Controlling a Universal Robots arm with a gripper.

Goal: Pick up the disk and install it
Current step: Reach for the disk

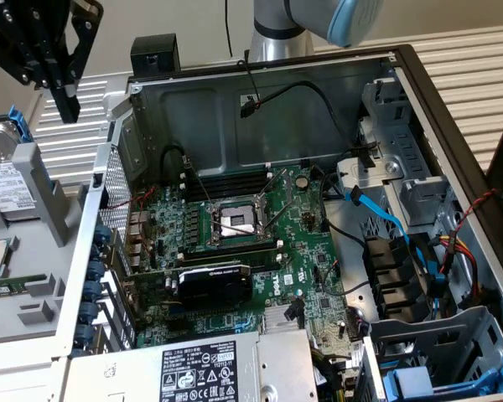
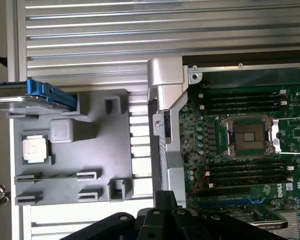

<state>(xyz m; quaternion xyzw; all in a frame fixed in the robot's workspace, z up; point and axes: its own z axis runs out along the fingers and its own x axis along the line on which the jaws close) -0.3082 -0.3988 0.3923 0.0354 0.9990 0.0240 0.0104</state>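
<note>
Exterior view: closed, empty claw (image 1: 67,105) near the white-labelled disk (image 1: 2,172), its print seemingly illegible; "DELL" on the motherboard (image 1: 314,251).

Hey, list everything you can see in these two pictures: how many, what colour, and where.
holder: one, grey, beside the computer case
disk: one, silver-grey, white label, blue frame, on edge in the holder
processor chip: one, silver, lying in the holder
computer case: one, grey metal, open, centre
motherboard: one, green, inside the case
processor socket: one, silver, empty, on the motherboard
graphics card: one, black, on the motherboard
power supply: one, silver, case's near edge
data cable: one, blue, exterior view's right
drive carrier: one, blue, case's lower right corner
robot arm: one, silver, behind the case
gripper: one, black, shut, empty, above the holder
</note>
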